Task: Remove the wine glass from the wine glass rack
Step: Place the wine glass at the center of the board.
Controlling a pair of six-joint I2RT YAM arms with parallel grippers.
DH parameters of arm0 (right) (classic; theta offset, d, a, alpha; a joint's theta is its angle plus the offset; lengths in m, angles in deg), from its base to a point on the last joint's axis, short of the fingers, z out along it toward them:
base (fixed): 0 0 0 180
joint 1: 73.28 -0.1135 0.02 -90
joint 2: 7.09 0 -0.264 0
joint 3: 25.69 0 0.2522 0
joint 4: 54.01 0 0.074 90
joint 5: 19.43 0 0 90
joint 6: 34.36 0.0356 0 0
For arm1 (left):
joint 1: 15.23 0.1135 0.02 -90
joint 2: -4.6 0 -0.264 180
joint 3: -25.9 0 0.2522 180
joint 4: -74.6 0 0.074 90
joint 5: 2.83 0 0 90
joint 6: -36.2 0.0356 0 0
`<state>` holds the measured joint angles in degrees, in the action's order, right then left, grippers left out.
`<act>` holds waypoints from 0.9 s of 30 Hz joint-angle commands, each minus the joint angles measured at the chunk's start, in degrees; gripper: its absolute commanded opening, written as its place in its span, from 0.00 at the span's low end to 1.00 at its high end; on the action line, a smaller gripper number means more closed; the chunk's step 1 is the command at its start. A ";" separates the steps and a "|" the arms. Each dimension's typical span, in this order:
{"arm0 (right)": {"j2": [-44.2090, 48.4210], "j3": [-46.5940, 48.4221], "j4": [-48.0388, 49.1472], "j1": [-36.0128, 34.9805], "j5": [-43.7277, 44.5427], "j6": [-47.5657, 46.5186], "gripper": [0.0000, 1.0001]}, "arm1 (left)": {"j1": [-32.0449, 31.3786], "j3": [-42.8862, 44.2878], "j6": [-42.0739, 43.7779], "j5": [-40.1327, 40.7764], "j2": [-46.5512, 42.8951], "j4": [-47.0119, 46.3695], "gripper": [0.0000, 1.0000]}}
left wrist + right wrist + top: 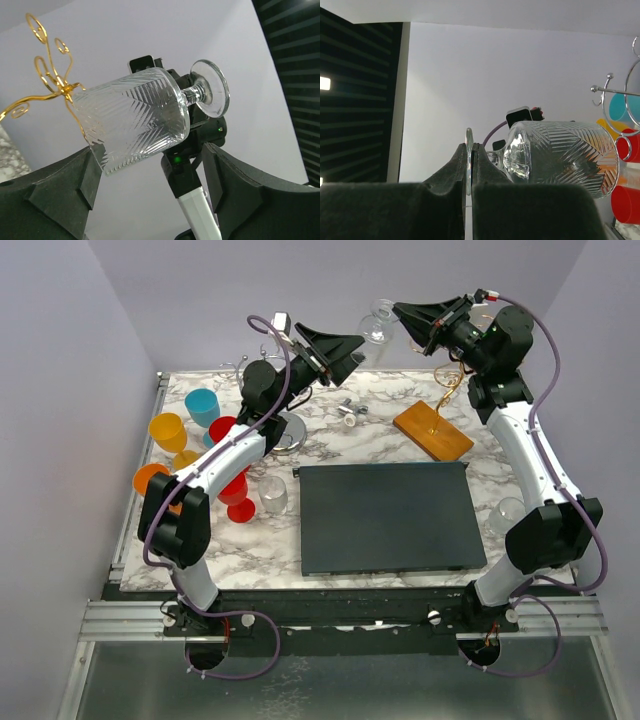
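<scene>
A clear ribbed wine glass (378,322) hangs upside down in the air above the table's far edge. My right gripper (471,160) is shut on the glass's flat foot (469,145), with the bowl (560,155) hanging down. The wine glass rack has a wooden base (432,430) and gold curly hooks (50,75); the glass hangs clear of them. My left gripper (152,175) is open just left of the bowl (135,117). The bowl's rim comes close to the left finger (55,195).
A silver wire stand (285,430) stands at the left, among orange (168,430), blue (202,405) and red (235,490) cups and a clear glass (272,495). A dark mat (385,515) lies in the middle. Another clear glass (508,512) stands by the right arm.
</scene>
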<state>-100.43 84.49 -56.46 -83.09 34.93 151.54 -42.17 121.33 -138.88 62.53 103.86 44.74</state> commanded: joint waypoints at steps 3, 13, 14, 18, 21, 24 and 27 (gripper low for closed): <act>1.08 0.49 2.98 -0.66 0.57 0.25 0.01 | 0.04 -2.10 -4.61 -0.36 -0.22 -13.75 0.76; 5.81 -7.39 2.26 -0.66 0.58 -4.66 0.01 | -1.09 -4.73 -0.12 0.47 -6.15 -14.94 0.43; 6.33 -7.95 1.61 -0.65 0.53 -5.58 0.01 | -1.17 -5.13 0.23 0.44 -6.55 -14.99 0.41; 8.63 -10.82 -0.64 -0.65 0.38 -10.03 0.01 | -1.51 -6.34 2.20 0.32 -8.86 -13.77 0.25; 10.14 -11.27 -4.14 -0.66 1.12 -14.90 0.01 | -2.10 -5.94 5.98 -0.29 -11.30 -8.25 0.07; 11.46 -11.61 -6.76 -0.65 2.00 -19.09 0.01 | -2.65 -5.82 11.03 0.17 -14.83 -0.24 0.00; 11.96 -10.30 -10.32 -0.63 2.75 -23.40 0.10 | -2.86 -6.25 15.72 1.03 -18.89 7.85 0.00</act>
<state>-91.21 73.26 -61.42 -83.02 37.51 137.29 -44.42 114.75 -132.04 62.31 91.31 42.80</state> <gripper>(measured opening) 0.032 0.072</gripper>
